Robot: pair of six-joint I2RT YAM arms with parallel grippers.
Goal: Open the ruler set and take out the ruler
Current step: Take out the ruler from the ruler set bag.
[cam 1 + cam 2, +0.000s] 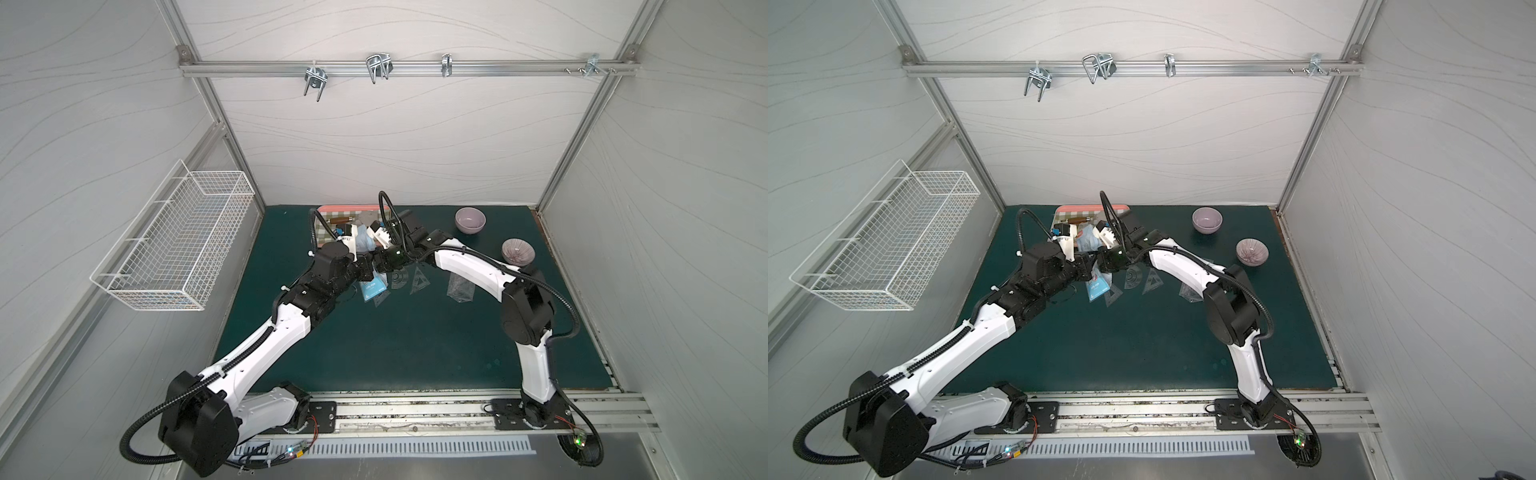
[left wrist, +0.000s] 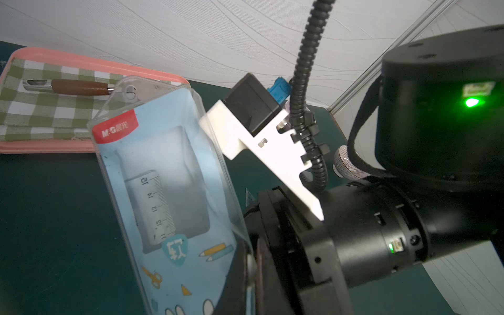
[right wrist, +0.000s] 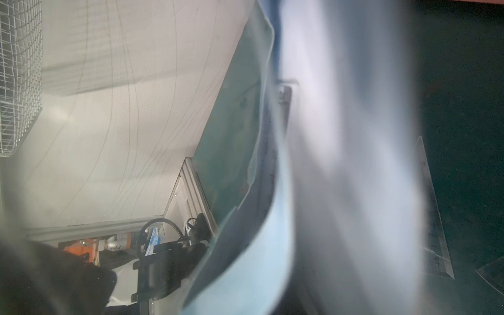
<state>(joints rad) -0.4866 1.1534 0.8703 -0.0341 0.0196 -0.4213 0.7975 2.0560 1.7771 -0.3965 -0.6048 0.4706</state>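
We hold the ruler set (image 1: 365,244) aloft

In both top views the ruler set (image 1: 1087,241) hangs above the mat (image 1: 395,340), with the right gripper (image 1: 381,262) closed beside it; we cannot tell what it grips. Left wrist: left gripper (image 2: 252,272) clamped on its edge, ruler (image 2: 152,207) inside. Right wrist: ruler set (image 3: 341,163) blurred, close up.

The left arm (image 1: 286,328) and right arm (image 1: 469,266) had glossy white shells over black joints, ribbed black cable conduits (image 2: 303,54) (several green lights (image 2: 471,102) glowed), and black base plates (image 1: 322,409).
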